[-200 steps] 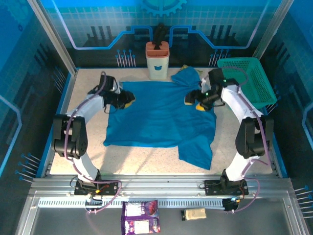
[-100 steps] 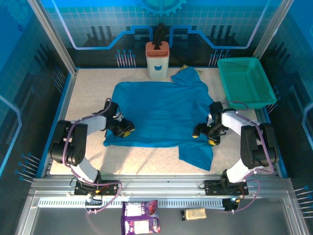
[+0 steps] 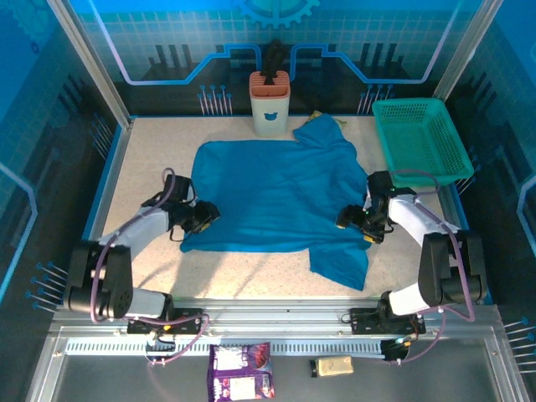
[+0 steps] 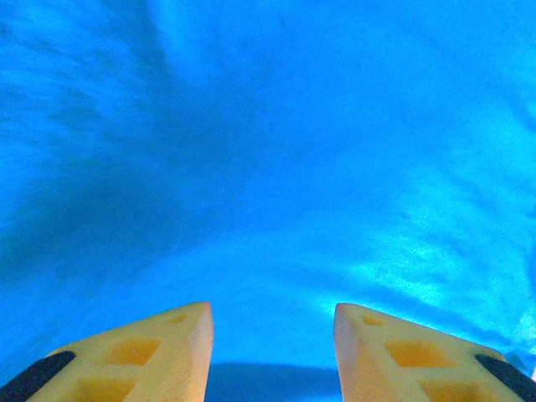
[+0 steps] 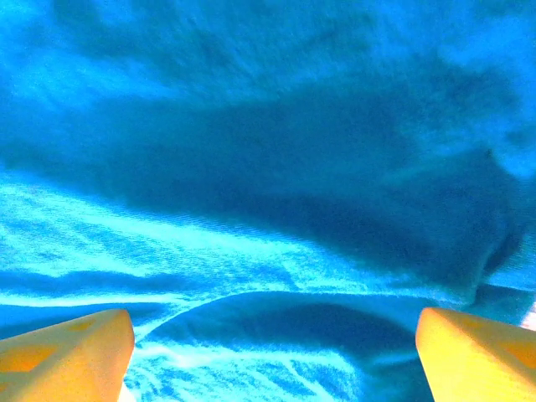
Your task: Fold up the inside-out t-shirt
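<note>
- left gripper (image 3: 201,216) sits low at the left edge of the blue t-shirt (image 3: 268,188), close to its near-left corner. from above, its tips are too small to make out.
- in the left wrist view its two yellow fingers (image 4: 159,352) stand apart with a clear gap, unclenched. the bottom edge cuts them off, and blurred blue cloth lies beyond.
- the t-shirt lies spread flat across the middle of the speckled table (image 3: 146,151). one sleeve points to the far right and one flap reaches toward the near right.
- a purple snack packet (image 3: 241,371) lies on the near ledge.
- an orange-and-white holder (image 3: 270,109) stands upright just behind the shirt. something dark sticks out of it, too unclear to name.
- a small yellowish thing (image 3: 318,115) is mostly hidden behind the far sleeve.
- a small tan object (image 3: 332,365) lies on the ledge.
- right gripper (image 3: 356,222) rests at the shirt's right edge. its wrist view shows the fingers (image 5: 67,356) spread wide, released, with a raised fold of cloth between them.
- a teal mesh basket (image 3: 423,138) sits in the far right corner, apart from the shirt.
</note>
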`<action>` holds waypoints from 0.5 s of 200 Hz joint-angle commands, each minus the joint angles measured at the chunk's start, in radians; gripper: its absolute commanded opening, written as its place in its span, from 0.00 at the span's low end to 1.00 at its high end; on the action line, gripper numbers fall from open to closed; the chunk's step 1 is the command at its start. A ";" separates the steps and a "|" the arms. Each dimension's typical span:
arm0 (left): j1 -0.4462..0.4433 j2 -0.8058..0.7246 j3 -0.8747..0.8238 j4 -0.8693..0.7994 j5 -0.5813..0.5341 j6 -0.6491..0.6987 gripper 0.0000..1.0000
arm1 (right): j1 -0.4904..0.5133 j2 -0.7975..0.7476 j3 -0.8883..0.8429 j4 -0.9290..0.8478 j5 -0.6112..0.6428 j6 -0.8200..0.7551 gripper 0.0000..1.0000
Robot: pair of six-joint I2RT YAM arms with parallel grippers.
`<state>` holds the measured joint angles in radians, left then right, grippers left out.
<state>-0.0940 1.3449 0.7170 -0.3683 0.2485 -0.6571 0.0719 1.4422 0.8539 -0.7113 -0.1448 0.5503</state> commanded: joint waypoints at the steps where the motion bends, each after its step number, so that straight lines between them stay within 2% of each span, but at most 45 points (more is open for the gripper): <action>1: 0.013 -0.088 -0.039 -0.156 -0.137 -0.041 0.44 | 0.012 -0.036 0.064 -0.067 0.021 -0.002 0.88; 33: 0.032 -0.222 -0.157 -0.215 -0.185 -0.155 0.40 | 0.034 -0.062 0.094 -0.105 0.018 -0.004 0.87; 70: 0.098 -0.357 -0.281 -0.219 -0.172 -0.232 0.41 | 0.060 -0.089 0.115 -0.133 0.017 -0.001 0.87; 83: 0.134 -0.384 -0.311 -0.202 -0.144 -0.247 0.49 | 0.068 -0.095 0.122 -0.144 0.019 -0.003 0.87; 100: 0.170 -0.399 -0.337 -0.164 -0.103 -0.257 0.51 | 0.078 -0.101 0.128 -0.155 0.024 -0.004 0.87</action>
<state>0.0319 0.9733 0.4149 -0.5484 0.1028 -0.8623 0.1291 1.3666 0.9504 -0.8127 -0.1337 0.5499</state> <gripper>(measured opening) 0.504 0.873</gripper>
